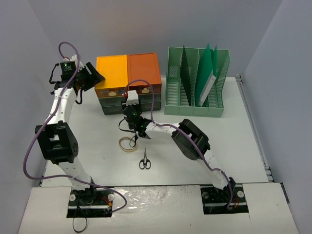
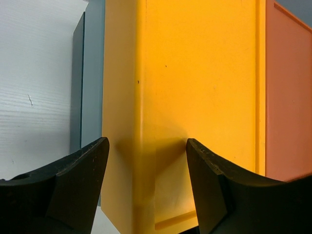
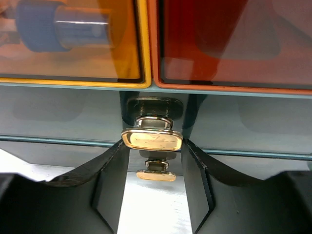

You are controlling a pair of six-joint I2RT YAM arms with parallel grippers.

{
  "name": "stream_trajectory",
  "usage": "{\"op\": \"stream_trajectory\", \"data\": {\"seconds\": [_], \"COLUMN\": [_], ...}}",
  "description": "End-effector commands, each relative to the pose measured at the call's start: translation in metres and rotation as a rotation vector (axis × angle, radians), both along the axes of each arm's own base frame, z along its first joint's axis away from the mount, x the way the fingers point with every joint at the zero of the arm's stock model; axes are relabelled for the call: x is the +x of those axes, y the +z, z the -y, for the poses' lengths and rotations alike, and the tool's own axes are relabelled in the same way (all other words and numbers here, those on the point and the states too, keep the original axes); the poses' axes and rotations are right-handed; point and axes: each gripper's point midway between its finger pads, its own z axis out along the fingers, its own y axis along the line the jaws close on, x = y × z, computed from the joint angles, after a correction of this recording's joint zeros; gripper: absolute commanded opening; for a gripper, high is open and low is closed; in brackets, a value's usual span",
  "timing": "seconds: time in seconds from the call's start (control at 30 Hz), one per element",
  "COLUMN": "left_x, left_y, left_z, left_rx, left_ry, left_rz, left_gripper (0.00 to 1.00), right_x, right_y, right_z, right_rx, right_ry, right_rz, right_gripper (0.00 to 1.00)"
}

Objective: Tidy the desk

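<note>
Top external view: the desk (image 1: 234, 146), a matte off-white rectangular top, extends from the arm bases to the back wall. Scissors (image 1: 145, 161) lie nearest, with a tape roll (image 1: 127, 144) just beyond. The right gripper (image 3: 152, 146) is closing on the gold handle (image 3: 152, 140) of the drawer unit (image 1: 144, 68). The left gripper (image 2: 147, 142), jaws released, hovers at the left edge of the unit's yellow top. A green file rack (image 1: 195, 105) stands at rear right.
</note>
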Motion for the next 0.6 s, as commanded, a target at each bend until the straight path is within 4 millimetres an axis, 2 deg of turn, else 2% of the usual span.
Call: {"op": "stream_trajectory", "data": {"seconds": [0.0, 0.13, 0.23, 0.3, 0.57], "left_x": [-0.029, -0.030, -0.029, -0.029, -0.027], "left_y": [-0.043, -0.045, -0.046, -0.046, -0.045], "left_z": [-0.002, -0.003, -0.002, -0.003, -0.003], "left_rx": [0.069, 0.072, 0.072, 0.073, 0.070], "left_ry": [-0.014, -0.016, -0.017, -0.015, -0.012], "left_rz": [-0.182, -0.187, -0.188, -0.187, -0.187], "left_gripper": [0.60, 0.60, 0.60, 0.60, 0.60], "right_x": [0.030, 0.027, 0.023, 0.016, -0.025], "right_y": [0.085, 0.090, 0.093, 0.088, 0.092], "right_z": [0.022, 0.027, 0.031, 0.030, 0.029], "right_rx": [0.167, 0.150, 0.135, 0.117, 0.081], "right_ry": [-0.139, -0.156, -0.153, -0.139, -0.082], "right_rz": [0.175, 0.168, 0.156, 0.134, 0.100], "right_gripper": [0.21, 0.00, 0.00, 0.00, 0.00]}}
